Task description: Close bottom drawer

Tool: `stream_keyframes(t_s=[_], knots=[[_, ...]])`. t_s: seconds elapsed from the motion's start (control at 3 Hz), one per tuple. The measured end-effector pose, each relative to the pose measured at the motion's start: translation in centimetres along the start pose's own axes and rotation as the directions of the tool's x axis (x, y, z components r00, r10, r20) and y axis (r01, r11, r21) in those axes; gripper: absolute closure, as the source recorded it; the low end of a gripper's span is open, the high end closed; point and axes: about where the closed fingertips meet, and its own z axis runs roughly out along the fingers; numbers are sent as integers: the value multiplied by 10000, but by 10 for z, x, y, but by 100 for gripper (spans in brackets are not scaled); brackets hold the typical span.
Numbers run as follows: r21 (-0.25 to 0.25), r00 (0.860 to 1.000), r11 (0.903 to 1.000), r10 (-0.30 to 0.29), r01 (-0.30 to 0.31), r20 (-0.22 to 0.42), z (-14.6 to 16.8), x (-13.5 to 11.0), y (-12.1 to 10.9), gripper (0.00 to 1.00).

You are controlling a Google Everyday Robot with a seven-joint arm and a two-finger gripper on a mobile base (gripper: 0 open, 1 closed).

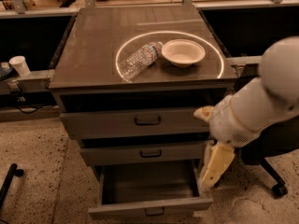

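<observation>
You have the bottom drawer (117, 210) pulled well out of the cabinet (70, 85), its inside open to view, with the two drawers above it nearly in. Your gripper (210, 174) hangs pointing down just beside that drawer's right side, toward the front. On the tabletop (93, 36) a clear plastic bottle (138, 59) lies on its side just beside a pale bowl (182, 52) — both inside a bright ring.
</observation>
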Motion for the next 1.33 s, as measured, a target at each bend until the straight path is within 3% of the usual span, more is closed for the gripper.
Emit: stream_keyframes(t_s=[0.33,0.67,1.0,1.33], knots=[[-735,9998,9972,97,-110,-174,37,16,26,0],[-870,9999,9962,89,-95,-69,38,16,24,0],[-1246,9755,9888,1049,-816,1935,101,50,32,0],[-975,9158,9851,1681,-1420,3647,157,73,23,0]])
